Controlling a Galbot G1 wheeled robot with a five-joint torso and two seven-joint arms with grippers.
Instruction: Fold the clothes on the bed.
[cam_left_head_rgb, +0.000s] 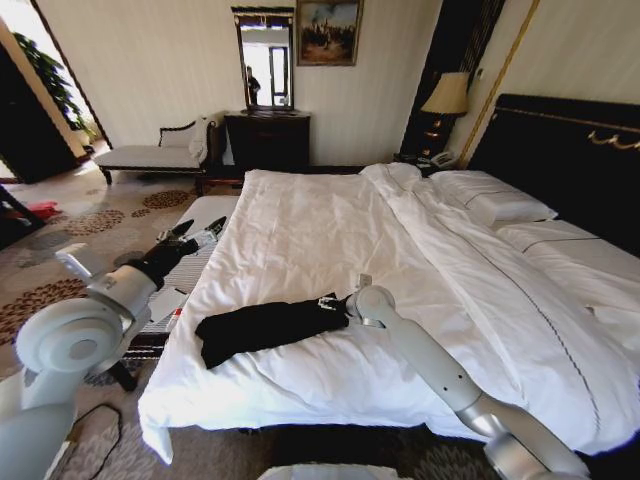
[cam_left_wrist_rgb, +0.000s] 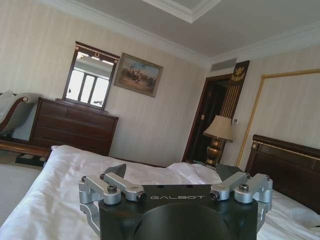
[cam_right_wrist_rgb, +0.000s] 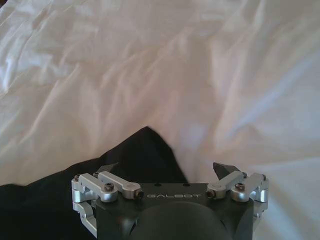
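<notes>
The clothes, a black T-shirt (cam_left_head_rgb: 262, 328), lie bunched in a long strip near the foot of the bed (cam_left_head_rgb: 320, 225), on the white duvet. My right gripper (cam_left_head_rgb: 328, 301) is low over the shirt's right end. In the right wrist view the right gripper (cam_right_wrist_rgb: 165, 169) is open, with a corner of the black shirt (cam_right_wrist_rgb: 142, 150) beneath and between its fingers, which do not close on it. My left gripper (cam_left_head_rgb: 196, 233) hangs open in the air off the bed's left side, away from the shirt. The left wrist view has the left gripper (cam_left_wrist_rgb: 172, 172) looking across the bed.
A narrow striped bench (cam_left_head_rgb: 200, 225) stands along the bed's left side, under my left arm. A chaise (cam_left_head_rgb: 155, 155), a dark dresser (cam_left_head_rgb: 267, 140) and a bedside lamp (cam_left_head_rgb: 447, 95) line the far wall. The dark headboard (cam_left_head_rgb: 560, 150) and pillows (cam_left_head_rgb: 495, 200) are at the right.
</notes>
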